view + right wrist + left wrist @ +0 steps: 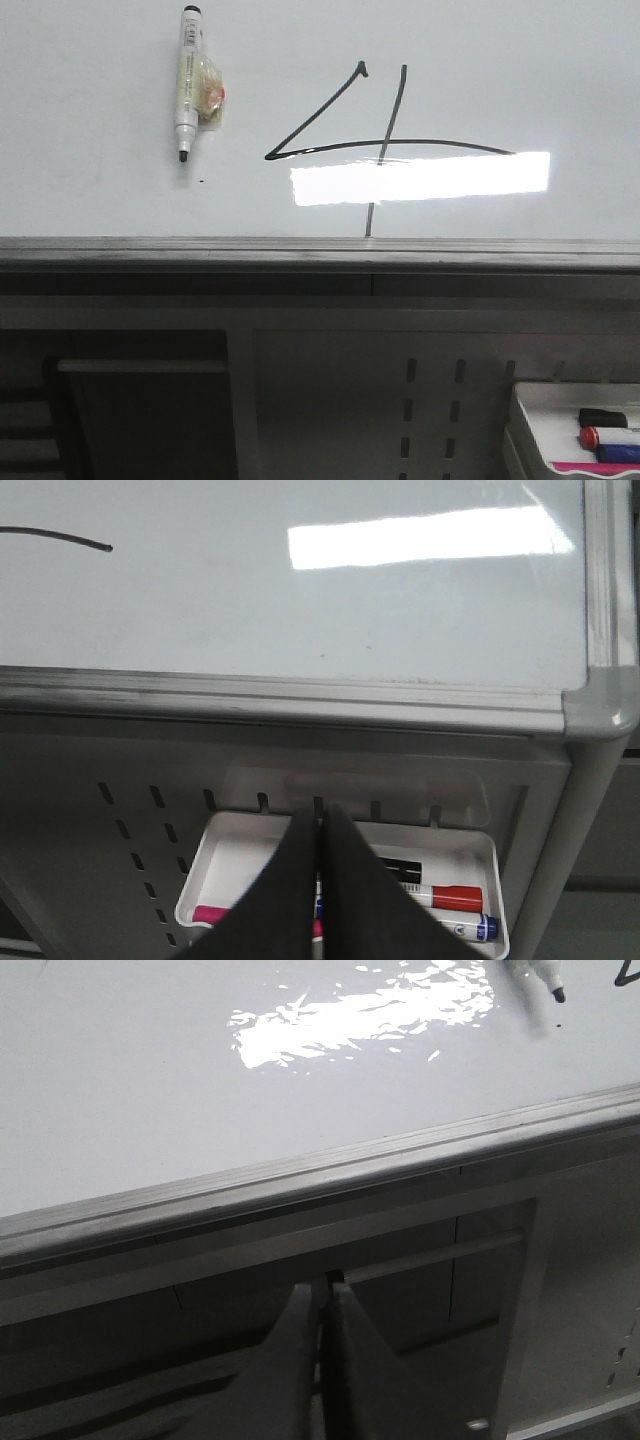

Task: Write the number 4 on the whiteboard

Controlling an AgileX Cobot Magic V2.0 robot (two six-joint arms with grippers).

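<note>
Lying flat on the whiteboard, a white marker with a black tip and a yellowish label sits at the left, a tiny black dot just below its tip. To its right, the number 4 is drawn in thin black line: diagonal, long curved horizontal, and slanted vertical crossing it down to the grey frame edge. A bright rectangular reflection overlaps the lower strokes. Below the frame, at far right, a white tray holds black, red, blue and pink markers. Left gripper: jaws together, holding nothing, below the board edge. Right gripper: jaws together, holding nothing, above the tray.
</note>
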